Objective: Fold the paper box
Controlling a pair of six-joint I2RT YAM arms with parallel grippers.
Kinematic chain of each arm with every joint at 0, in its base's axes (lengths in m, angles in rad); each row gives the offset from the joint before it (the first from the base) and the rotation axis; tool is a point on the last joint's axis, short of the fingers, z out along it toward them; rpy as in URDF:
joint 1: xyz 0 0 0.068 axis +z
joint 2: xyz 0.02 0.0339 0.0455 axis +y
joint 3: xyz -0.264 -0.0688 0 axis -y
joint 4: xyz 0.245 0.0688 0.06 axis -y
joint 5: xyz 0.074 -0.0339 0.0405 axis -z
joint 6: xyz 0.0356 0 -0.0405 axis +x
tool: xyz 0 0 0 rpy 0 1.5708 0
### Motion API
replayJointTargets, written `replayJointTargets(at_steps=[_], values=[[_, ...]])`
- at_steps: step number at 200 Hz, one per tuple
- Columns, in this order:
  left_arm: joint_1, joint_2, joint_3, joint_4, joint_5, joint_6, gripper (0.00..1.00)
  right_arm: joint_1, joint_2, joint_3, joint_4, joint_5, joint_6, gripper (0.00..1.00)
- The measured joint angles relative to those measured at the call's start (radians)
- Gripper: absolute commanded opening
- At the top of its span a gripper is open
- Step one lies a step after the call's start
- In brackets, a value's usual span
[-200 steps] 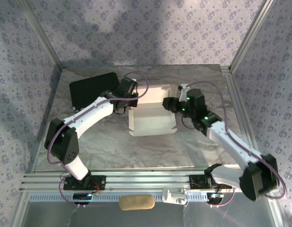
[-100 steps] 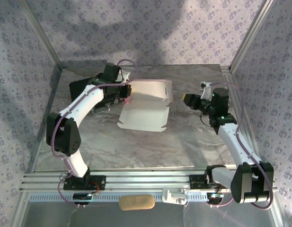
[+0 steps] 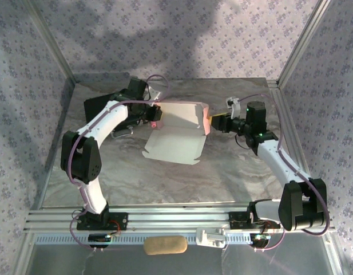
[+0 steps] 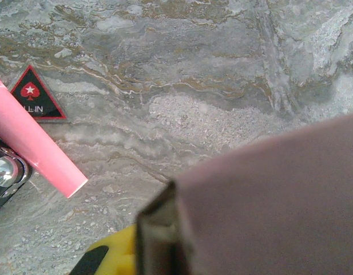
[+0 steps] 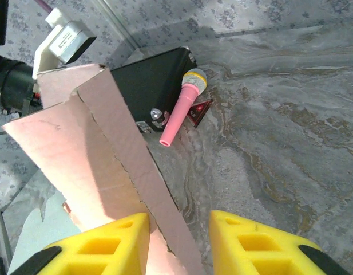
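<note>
On grey marbled tabletop (image 3: 233, 172), mid-table: pale pink thin-cardboard paper box (image 3: 176, 143), roughly half folded, back wall raised, front panel flat, end flaps untucked. Left gripper (image 3: 155, 115) clamped on its left edge; right gripper (image 5: 179, 220) parted, at the outside of the right flap.

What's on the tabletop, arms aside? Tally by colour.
Pink: 2 (paper box, microphone)
Black: 2 (case, triangular tag with a red edge)
Total: 4
</note>
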Motion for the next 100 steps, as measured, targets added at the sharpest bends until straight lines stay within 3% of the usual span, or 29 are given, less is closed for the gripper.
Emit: replayJointTargets(at_steps=[100], values=[[-0.009,0.000,0.003,-0.017,0.000,-0.001,0.00,0.107,0.000,0.055,-0.051,0.076,-0.067,0.37]])
